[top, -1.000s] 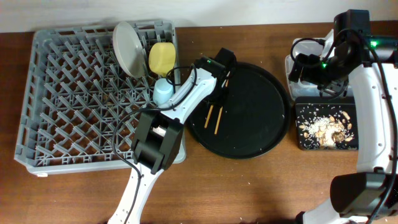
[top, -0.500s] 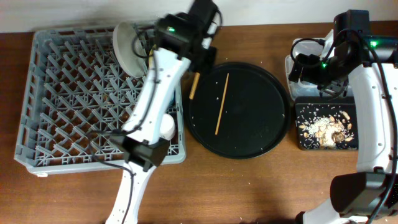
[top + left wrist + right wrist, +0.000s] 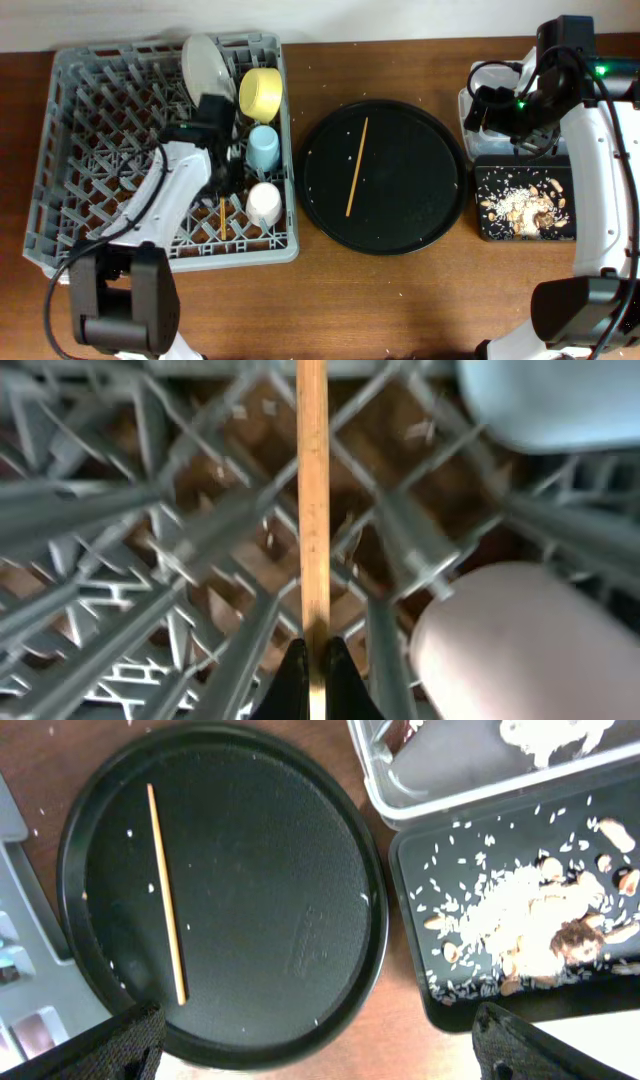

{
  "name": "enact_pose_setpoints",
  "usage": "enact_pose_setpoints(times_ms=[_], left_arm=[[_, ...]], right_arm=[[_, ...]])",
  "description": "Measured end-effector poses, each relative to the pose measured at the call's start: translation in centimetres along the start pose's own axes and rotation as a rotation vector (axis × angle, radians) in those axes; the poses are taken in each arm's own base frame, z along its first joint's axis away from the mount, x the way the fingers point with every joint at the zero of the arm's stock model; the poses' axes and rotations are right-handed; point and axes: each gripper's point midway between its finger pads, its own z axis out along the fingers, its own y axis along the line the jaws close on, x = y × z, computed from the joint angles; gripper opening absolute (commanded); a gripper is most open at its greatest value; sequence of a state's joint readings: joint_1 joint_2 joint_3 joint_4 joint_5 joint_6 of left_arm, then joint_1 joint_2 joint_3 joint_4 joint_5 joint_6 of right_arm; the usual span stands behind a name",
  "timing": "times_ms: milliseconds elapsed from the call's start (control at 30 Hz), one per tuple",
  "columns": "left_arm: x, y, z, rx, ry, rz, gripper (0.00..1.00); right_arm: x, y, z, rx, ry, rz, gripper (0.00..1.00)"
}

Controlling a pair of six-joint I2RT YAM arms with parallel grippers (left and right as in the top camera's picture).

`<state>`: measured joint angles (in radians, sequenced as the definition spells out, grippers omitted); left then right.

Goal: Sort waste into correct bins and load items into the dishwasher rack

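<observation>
My left gripper (image 3: 222,190) is low inside the grey dishwasher rack (image 3: 100,150), shut on a wooden chopstick (image 3: 313,490) that is above the lattice floor; it also shows in the overhead view (image 3: 222,217). The pale pink cup (image 3: 264,203) and the light blue cup (image 3: 263,148) stand just to its right. The plate (image 3: 203,72) and the yellow bowl (image 3: 260,92) stand at the rack's back. The second chopstick (image 3: 357,166) lies on the round black tray (image 3: 420,215). My right gripper (image 3: 320,1045) is open and empty, above the table near the bins.
The clear tub (image 3: 478,100) with white napkins sits at the far right, under my right arm. The shallow black rectangular tray (image 3: 525,205) in front of it holds rice and beige food scraps. A few crumbs lie on the round tray.
My left gripper picked one chopstick off the round tray, carried it left over the rack's edge, and now holds it down among the pegs beside the cups. My right arm has not moved.
</observation>
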<state>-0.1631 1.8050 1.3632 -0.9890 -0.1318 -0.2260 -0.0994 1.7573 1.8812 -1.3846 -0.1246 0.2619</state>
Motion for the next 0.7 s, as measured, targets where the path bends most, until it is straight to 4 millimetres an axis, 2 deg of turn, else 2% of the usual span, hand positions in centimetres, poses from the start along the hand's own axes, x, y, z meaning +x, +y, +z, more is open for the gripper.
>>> enact_pose_setpoints(times_ms=[33,67,100,133,200,233,267,333,367,433,467,500,533,567,667,700], left_arm=[[0.3,0.0,1.0,0.0,-0.005,0.001,0.66],[0.0,0.5,1.1,-0.013,-0.019,-0.011,0.66],[-0.2,1.5,0.5,-0.04,-0.033,-0.028,0.64],[0.0,0.9,0.2,-0.028,-0.017,-0.016,0.61],[-2.3,0.4,-3.7,-0.003,-0.07,-0.014,0.6],[-4.3,0.1,-7.2,0.019,-0.145,-0.02,0.58],[-6.5,-1.0,-11.0,0.052,-0.252,-0.009,0.56],[-7.3,-3.4,-14.5,0.096,-0.351,0.033,0.52],[-7.3,-5.4,-15.3,0.123,-0.379,0.064,0.49],[-7.2,-9.3,-15.9,0.177,-0.418,0.081,0.49],[-7.1,-11.0,-15.6,0.193,-0.417,0.1,0.49],[-6.6,-13.2,-14.4,0.202,-0.392,0.127,0.49],[-5.6,-16.3,-11.5,0.201,-0.33,0.172,0.49],[-5.2,-18.2,-9.5,0.2,-0.299,0.194,0.48],[-2.8,-22.6,-2.5,0.159,-0.179,0.239,0.48],[-2.2,-23.5,-1.5,0.156,-0.166,0.256,0.48]], right_arm=[[0.0,0.0,0.0,0.0,0.0,0.0,0.98],[0.0,0.0,0.0,0.0,0.0,0.0,0.98],[0.0,0.0,0.0,0.0,0.0,0.0,0.98],[0.0,0.0,0.0,0.0,-0.001,0.0,0.98],[0.0,0.0,0.0,0.0,-0.001,0.0,0.98],[0.0,0.0,0.0,0.0,-0.001,0.0,0.99],[0.0,0.0,0.0,0.0,0.0,0.0,0.98],[0.0,0.0,0.0,0.0,-0.001,0.0,0.98],[0.0,0.0,0.0,0.0,0.0,0.0,0.99],[0.0,0.0,0.0,0.0,-0.001,0.0,0.98],[0.0,0.0,0.0,0.0,0.0,0.0,0.98],[0.0,0.0,0.0,0.0,0.0,0.0,0.98],[0.0,0.0,0.0,0.0,0.0,0.0,0.98],[0.0,0.0,0.0,0.0,0.0,0.0,0.98],[0.0,0.0,0.0,0.0,0.0,0.0,0.99],[0.0,0.0,0.0,0.0,0.0,0.0,0.99]])
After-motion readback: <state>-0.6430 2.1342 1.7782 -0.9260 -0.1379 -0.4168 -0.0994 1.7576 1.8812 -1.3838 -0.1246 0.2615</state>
